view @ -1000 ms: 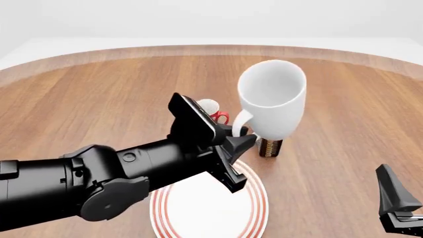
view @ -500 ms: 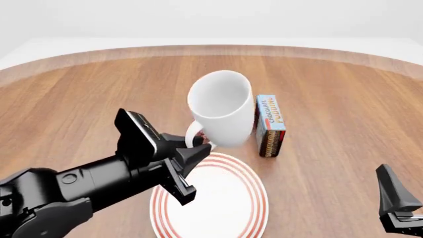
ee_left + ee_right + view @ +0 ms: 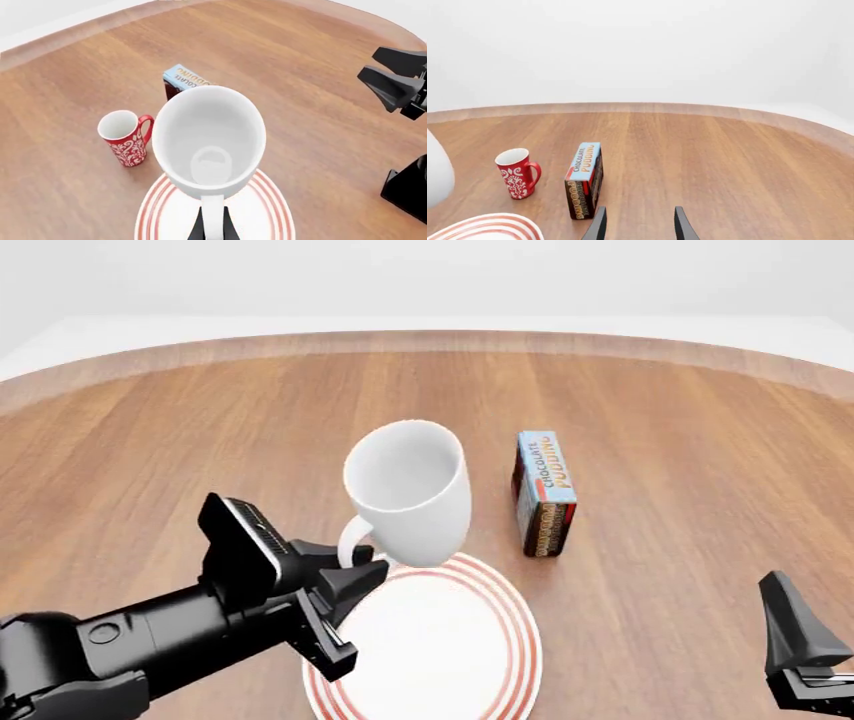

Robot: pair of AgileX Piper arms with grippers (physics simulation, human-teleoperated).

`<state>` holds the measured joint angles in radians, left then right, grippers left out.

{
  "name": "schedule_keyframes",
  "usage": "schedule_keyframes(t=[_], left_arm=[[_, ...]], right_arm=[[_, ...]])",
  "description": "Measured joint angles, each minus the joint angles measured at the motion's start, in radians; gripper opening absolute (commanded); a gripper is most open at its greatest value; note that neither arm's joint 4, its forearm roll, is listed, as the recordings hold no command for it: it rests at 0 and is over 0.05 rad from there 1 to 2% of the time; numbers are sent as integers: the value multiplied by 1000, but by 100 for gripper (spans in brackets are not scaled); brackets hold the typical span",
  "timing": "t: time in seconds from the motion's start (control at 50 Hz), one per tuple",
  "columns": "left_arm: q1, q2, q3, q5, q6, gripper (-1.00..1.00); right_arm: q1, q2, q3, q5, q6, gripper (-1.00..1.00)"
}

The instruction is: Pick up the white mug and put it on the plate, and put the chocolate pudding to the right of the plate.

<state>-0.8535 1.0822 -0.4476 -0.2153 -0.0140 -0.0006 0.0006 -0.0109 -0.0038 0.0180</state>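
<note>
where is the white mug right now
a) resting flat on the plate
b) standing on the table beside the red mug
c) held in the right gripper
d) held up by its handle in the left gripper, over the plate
d: the white mug hangs tilted in the air, its handle pinched by the left gripper, above the far edge of the plate.

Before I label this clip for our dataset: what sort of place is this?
Most likely a simulated tabletop test scene, not a real kitchen: a bare wooden table against blank white surroundings, holding just a ringed plate, a pudding carton and two mugs.
</note>
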Motion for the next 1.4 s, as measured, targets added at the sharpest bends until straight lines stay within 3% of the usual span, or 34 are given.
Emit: schedule_keyframes(t=[0.62,1.0,1.4], left_arm=[[15,19,95,-11,-47,-100],[10,20,102,37,-45,-100],[-20,88,113,-2,-68,-100]], right_arm=[[0,0,0,0,0,100],[0,0,0,0,0,100],[0,0,0,0,0,100]])
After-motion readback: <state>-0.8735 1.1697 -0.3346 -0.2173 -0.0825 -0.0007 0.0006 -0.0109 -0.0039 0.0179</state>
